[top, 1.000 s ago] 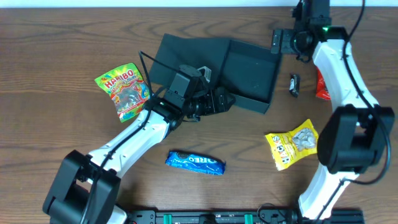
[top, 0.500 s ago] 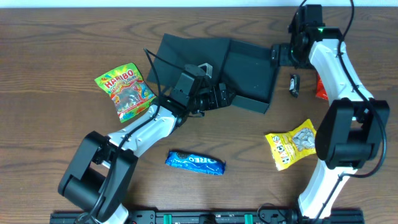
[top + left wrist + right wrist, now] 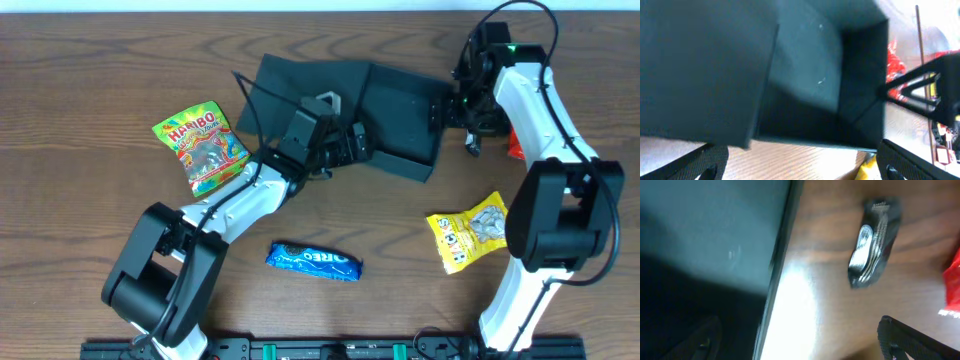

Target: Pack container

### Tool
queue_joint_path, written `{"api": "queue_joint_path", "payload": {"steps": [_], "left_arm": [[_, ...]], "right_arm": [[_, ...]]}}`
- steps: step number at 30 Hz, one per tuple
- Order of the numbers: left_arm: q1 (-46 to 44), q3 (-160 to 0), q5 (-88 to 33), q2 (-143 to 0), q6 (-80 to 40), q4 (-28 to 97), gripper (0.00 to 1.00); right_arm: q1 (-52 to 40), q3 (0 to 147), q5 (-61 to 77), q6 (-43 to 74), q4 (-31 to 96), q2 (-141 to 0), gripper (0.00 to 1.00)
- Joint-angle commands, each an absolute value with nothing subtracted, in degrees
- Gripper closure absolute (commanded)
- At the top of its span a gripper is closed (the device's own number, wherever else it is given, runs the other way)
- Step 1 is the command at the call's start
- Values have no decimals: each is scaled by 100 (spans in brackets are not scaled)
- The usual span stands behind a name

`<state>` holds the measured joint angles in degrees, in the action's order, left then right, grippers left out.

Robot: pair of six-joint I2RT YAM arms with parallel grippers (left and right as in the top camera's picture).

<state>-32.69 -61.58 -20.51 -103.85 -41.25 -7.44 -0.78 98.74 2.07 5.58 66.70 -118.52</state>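
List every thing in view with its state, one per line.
container: open, lid folded back, empty.
Haribo bag: outside, unpacked.
Oreo packet: outside, unpacked.
yellow snack bag: outside, unpacked.
small black packet: outside, unpacked.
red packet: outside, partly hidden.
left gripper: open, empty, at container's near-left corner.
right gripper: open, empty, at container's right wall.

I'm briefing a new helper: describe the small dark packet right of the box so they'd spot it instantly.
Find the open dark box in the middle. Just off its right wall, before the red packet, lies the small packet. It is the tiniest item, shiny black with silver print, unlike the colourful snack bags elsewhere.
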Motion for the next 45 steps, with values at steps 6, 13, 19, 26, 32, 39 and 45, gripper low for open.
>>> {"api": "queue_joint_path", "payload": {"steps": [6, 13, 19, 26, 32, 39, 45], "left_arm": [[-3260, -6493, -1782, -10453, -3852, -731, 4], [-3260, -6495, -1813, -10453, -3848, -331, 5], [-3267, -6493, -1579, -10453, -3697, 21, 5], [-3267, -6493, -1352, -10569, -3599, -5, 5], [-3267, -6493, -1286, -10759, -3599, -45, 5], [-3251, -6493, -858, -10807, -3553, -178, 5], [-3162, -6495, -906, -11037, -3555, -381, 4]], "right_arm": [[-248, 9963, 351, 504, 7032, -11817, 1], [-419, 9963, 342, 502, 7137, -11817, 1], [-443, 9963, 322, 504, 7253, -11819, 1], [-460, 9819, 325, 502, 7170, -11819, 1], [-513, 9620, 325, 502, 7017, -11819, 1], [-589, 9618, 325, 434, 7183, -11819, 1], [-681, 9618, 322, 375, 7439, -11819, 1]]}}
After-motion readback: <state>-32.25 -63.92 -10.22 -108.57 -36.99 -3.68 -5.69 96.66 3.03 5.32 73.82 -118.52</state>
